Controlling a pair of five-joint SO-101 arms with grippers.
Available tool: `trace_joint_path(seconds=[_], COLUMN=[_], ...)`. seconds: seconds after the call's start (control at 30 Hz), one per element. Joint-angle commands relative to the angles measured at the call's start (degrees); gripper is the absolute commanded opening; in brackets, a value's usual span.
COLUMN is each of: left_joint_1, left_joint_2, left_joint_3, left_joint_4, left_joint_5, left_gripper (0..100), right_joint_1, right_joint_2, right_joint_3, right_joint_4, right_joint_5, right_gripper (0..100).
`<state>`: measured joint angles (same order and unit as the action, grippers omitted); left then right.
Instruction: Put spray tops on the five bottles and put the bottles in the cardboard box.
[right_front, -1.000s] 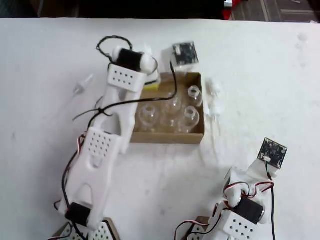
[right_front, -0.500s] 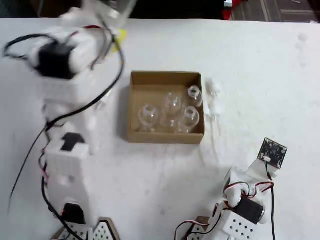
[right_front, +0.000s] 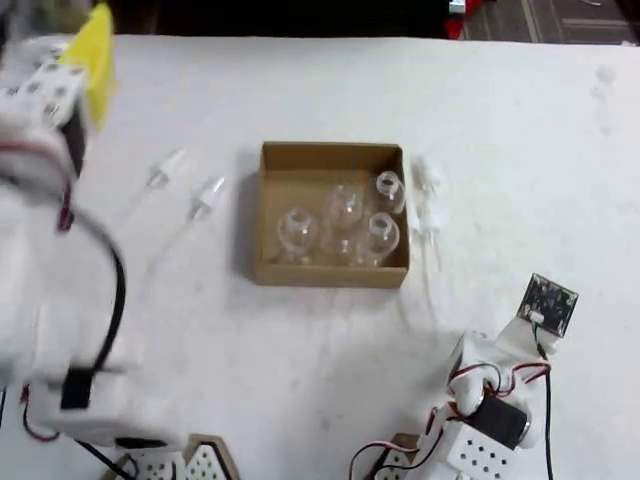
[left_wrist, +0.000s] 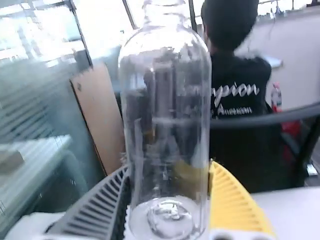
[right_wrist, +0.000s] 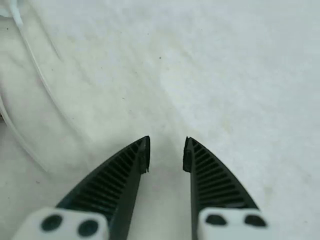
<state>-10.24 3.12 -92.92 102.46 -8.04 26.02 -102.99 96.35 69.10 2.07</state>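
Note:
A clear bottle (left_wrist: 167, 125) without a spray top stands between the grey and yellow fingers of my left gripper (left_wrist: 169, 170), which is shut on it. That arm is raised high at the far left of the table, its yellow finger (right_front: 97, 60) near the top left corner. The cardboard box (right_front: 268, 215) sits mid-table and holds several clear bottles (right_front: 345, 207), none with a top. Two spray tops (right_front: 207, 195) lie left of the box, and more (right_front: 430, 200) lie along its right side. My right gripper (right_wrist: 166, 155) hovers open over bare table.
The right arm (right_front: 490, 400) rests folded at the front right, with its camera board (right_front: 547, 305) sticking out. Thin dip tubes (right_wrist: 30, 60) of spray tops lie on the white table near the right gripper. Open table surrounds the box.
The left arm has lifted away from the box's back left corner with a bottle and swung up and to the far left. The right arm has stayed still.

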Motion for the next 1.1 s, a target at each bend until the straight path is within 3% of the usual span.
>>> trace_joint_path(seconds=[0.0, 0.27, 0.5, 0.63, 0.93, 1.07], left_joint_1=[-0.92, -0.84, -0.84, -0.84, -0.66, 4.18], left_joint_2=[-10.24, -31.69, -43.03, -49.36, -62.37, -67.21], left_joint_3=[2.2, 26.2, 46.95, 58.73, 93.01, 108.22], left_joint_4=[0.26, -0.88, -9.76, -15.21, -40.09, -48.79], left_joint_5=[0.79, 1.05, 1.14, 6.24, 10.29, 10.02], left_gripper=[11, 11, 11, 11, 11, 11], right_joint_1=[-0.4, -0.4, -0.4, -0.4, -0.48, -0.31], right_joint_2=[-0.22, 0.04, 0.04, 0.13, 0.13, -0.13], right_joint_3=[0.53, 0.53, 0.53, 0.53, 0.53, 0.53], right_joint_4=[-1.01, -0.92, -0.84, -0.84, -0.84, -0.92], right_joint_5=[0.7, 0.7, 0.7, 0.7, 0.7, 0.7], right_gripper=[9.4, 9.1, 9.1, 9.1, 9.4, 9.4])
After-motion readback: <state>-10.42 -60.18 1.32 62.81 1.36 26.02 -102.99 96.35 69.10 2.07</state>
